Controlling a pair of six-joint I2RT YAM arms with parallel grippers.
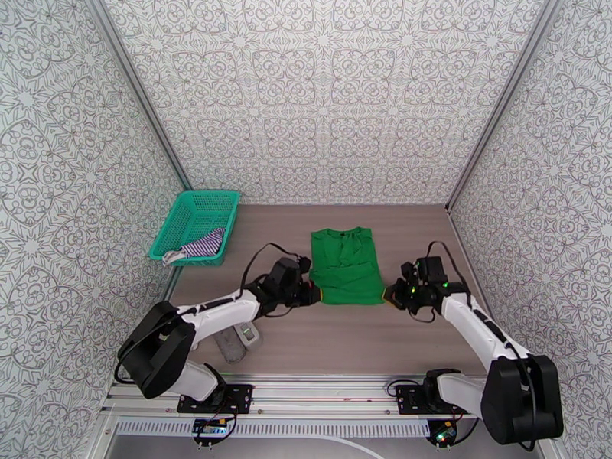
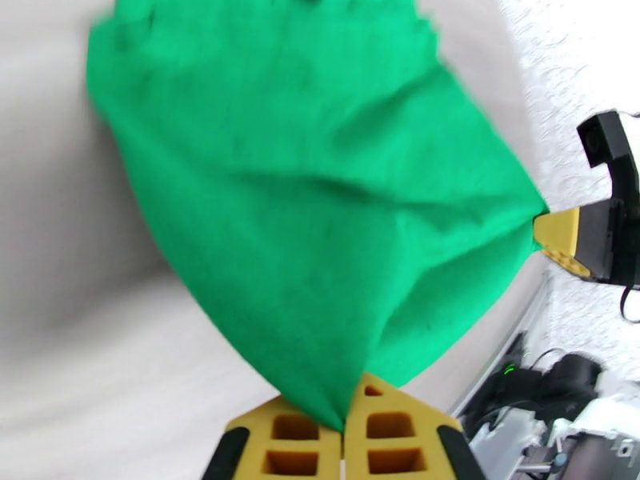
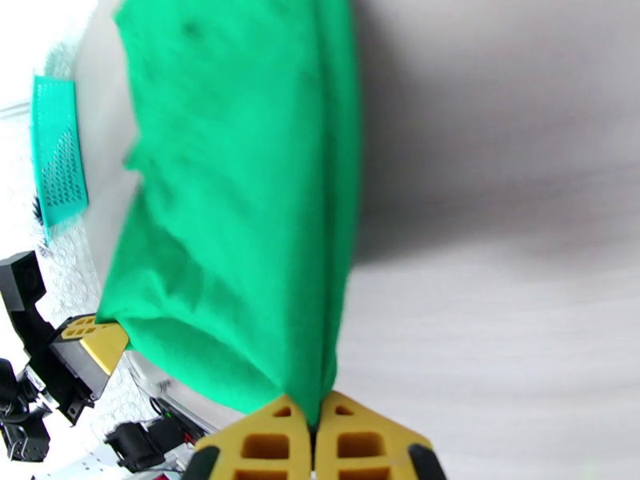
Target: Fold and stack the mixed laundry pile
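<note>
Top view. The green shirt point(image 1: 346, 266) lies at the centre of the frame on the wood-grain surface point(image 1: 344, 346), its neckline toward the top of the frame and its hem toward the bottom. The left tool point(image 1: 312, 291) meets the lower-left corner of the hem, and the right tool point(image 1: 390, 294) meets the lower-right corner, so the hem runs straight between them. The striped top point(image 1: 203, 245) lies crumpled inside the teal basket point(image 1: 183, 216), left of centre against the patterned wall and well apart from the shirt. Two grey objects point(image 1: 237, 342) rest on the surface at lower left, partly under the left arm.

Left wrist view. The yellow fingers point(image 2: 392, 438) of the left tool are clenched on one corner of the green cloth at the bottom centre of the frame. The cloth fans upward and leftward from this pinch. At the right edge the yellow tip of the right tool grips the other corner, and the hem is drawn taut between the two.

Right wrist view. The right tool's yellow fingers point(image 3: 352, 442) are clenched on a bunched corner of the shirt at the bottom centre. The cloth spreads toward the upper left, with a soft shadow on the surface to its right. The left tool holds the far corner at lower left, and the basket shows at the upper-left edge.
</note>
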